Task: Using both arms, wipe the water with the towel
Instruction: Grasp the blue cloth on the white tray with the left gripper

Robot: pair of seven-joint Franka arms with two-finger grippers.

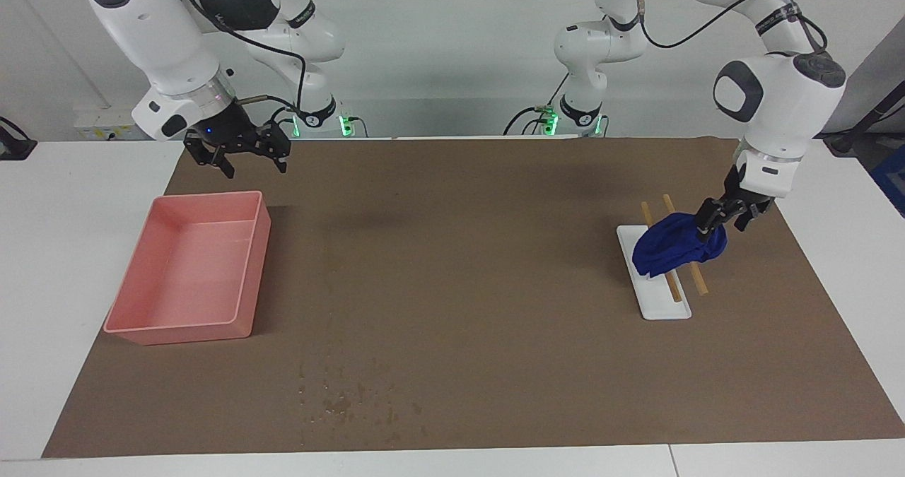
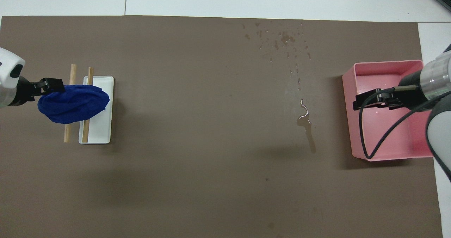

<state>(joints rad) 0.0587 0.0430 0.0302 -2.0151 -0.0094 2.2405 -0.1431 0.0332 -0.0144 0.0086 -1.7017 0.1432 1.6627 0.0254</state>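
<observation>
None of the water (image 2: 304,116) wiped yet: left claw (image 1: 713,224) open above towel (image 1: 677,252), bunched over tray (image 1: 654,302) and sticks (image 1: 696,276) at left arm's end; right claw (image 1: 237,153) spread, waiting over bin (image 1: 189,271); gripping, carrying and wiping left.

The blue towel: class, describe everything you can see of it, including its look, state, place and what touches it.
The towel is a plain cloth of deep royal blue, soft-looking and bunched into a rumpled bundle. It lies over two wooden sticks, one on a white tray and one beside it, at the left arm's end of the table. The left gripper is above its edge, not yet shut on the cloth. The water drops lie well apart from it, untouched.
</observation>
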